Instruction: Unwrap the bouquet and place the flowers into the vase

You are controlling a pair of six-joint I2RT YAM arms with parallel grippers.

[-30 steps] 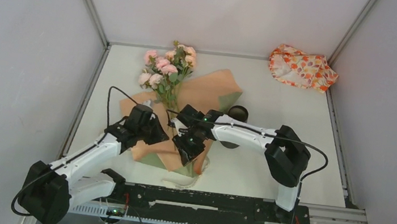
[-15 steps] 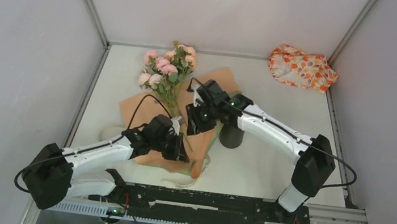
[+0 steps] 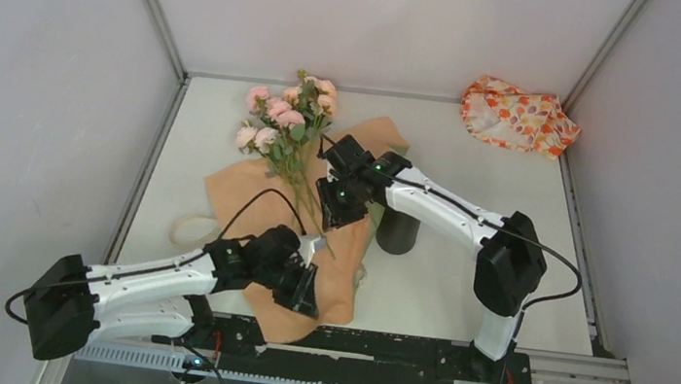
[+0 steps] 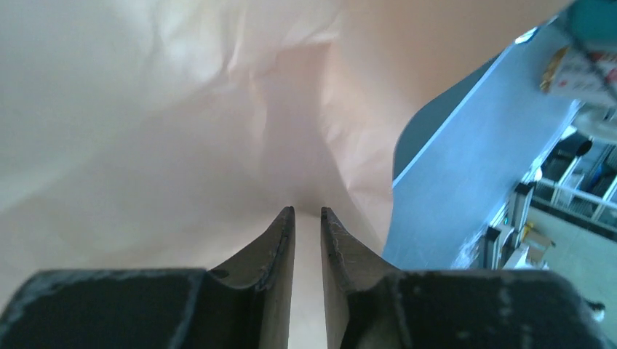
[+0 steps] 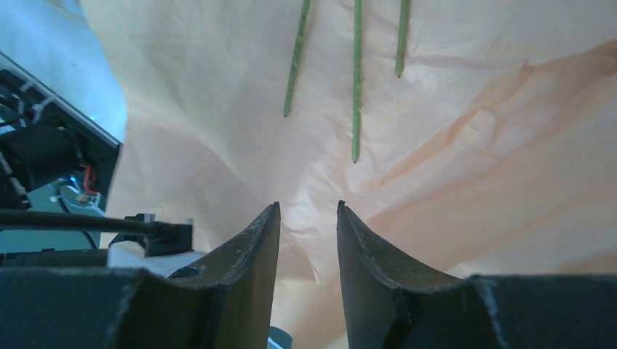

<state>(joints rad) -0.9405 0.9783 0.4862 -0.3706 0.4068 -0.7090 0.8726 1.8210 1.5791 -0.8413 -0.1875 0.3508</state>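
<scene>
On the opened wrap (image 3: 239, 189) beside the vase (image 3: 397, 233), the bouquet (image 3: 288, 127) stems are best straddled squarely by the spread right gripper (image 5: 308, 205); whether paper is pinched by the near-closed left gripper (image 4: 308, 212) cannot be told.

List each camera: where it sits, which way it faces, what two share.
Top external: above and behind the bases, looking down on the table; both arms, left hand and right hand show.
Left wrist: on that wrist, looking along its fingers at the paper wrap.
Right wrist: likewise, fingers toward paper wrap and stems.
Shared: top and right wrist both show the stems.
</scene>
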